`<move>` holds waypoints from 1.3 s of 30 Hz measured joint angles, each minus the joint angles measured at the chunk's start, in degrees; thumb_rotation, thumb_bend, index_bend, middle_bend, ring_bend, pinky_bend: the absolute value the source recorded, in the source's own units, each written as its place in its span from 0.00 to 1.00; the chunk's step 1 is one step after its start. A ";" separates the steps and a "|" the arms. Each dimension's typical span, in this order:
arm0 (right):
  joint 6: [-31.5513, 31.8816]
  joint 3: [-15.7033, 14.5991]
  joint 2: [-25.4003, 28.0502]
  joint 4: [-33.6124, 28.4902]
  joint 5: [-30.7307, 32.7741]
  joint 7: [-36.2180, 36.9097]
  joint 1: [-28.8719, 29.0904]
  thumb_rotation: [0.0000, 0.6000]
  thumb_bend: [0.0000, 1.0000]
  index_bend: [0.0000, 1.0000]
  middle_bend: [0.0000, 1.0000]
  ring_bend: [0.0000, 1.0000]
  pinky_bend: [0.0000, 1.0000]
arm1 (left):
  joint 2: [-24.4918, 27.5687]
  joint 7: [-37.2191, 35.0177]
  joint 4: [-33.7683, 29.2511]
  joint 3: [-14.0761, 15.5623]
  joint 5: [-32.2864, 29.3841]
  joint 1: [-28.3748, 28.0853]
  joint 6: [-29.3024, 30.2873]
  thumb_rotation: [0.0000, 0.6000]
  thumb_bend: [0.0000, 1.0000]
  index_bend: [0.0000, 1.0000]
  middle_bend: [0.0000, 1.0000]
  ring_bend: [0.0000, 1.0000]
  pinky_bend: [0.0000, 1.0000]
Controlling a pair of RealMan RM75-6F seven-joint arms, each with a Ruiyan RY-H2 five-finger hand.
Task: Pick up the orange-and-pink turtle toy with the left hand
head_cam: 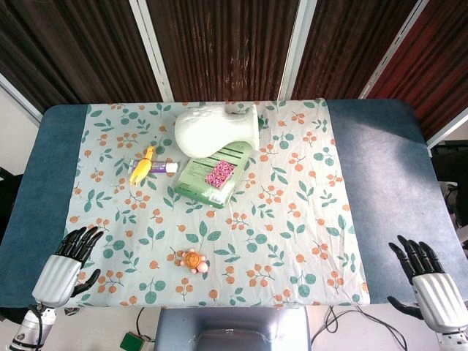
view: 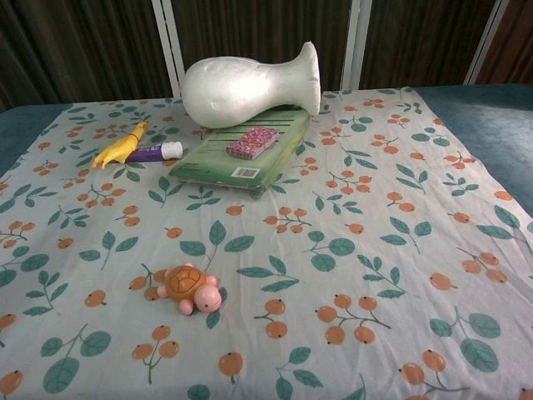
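The orange-and-pink turtle toy (head_cam: pixel 193 260) (view: pixel 189 288) sits upright on the leaf-print tablecloth (head_cam: pixel 292 219) near the table's front edge, slightly left of centre. My left hand (head_cam: pixel 67 265) hovers at the front left corner, well to the left of the turtle, fingers spread and holding nothing. My right hand (head_cam: pixel 430 279) stays at the front right corner, far from the toy, fingers also apart and empty. Neither hand shows in the chest view.
A white foam head (head_cam: pixel 216 130) lies on its side at the back, against a green book (head_cam: pixel 212 178) carrying a small pink block (head_cam: pixel 219 173). A yellow toy (head_cam: pixel 141 165) and a purple-and-white tube (head_cam: pixel 162 167) lie to the book's left.
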 measured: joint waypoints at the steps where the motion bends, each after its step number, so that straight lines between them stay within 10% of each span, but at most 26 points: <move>1: 0.07 0.01 0.00 -0.01 0.06 -0.03 -0.06 1.00 0.13 0.00 0.00 0.00 0.00 | -0.01 0.02 -0.01 0.00 -0.03 -0.06 -0.16 1.00 0.34 0.00 0.04 0.02 0.13; 9: 0.53 -0.03 0.11 -0.02 -0.35 0.24 -0.16 1.00 0.13 0.00 0.00 0.00 0.00 | -0.88 0.65 0.31 0.94 1.59 -0.76 -1.31 1.00 0.34 0.00 0.04 0.09 0.17; 17: 1.58 0.08 0.43 0.02 -1.11 1.81 -0.16 1.00 0.13 0.00 0.00 0.00 0.00 | -6.26 3.22 2.13 2.94 8.57 -3.91 -3.71 1.00 0.37 0.07 0.15 0.70 0.77; 23: 0.53 -0.04 0.59 -0.07 -1.47 2.46 0.56 1.00 0.13 0.00 0.00 0.00 0.00 | -13.40 6.64 5.86 3.22 11.82 -8.15 -9.05 1.00 0.39 0.16 0.21 0.96 1.00; 39: 3.77 0.54 1.88 0.60 -0.98 5.57 -0.55 1.00 0.13 0.00 0.00 0.00 0.00 | -25.79 8.82 16.14 -0.03 10.93 -16.26 -14.46 1.00 0.44 0.20 0.19 1.00 1.00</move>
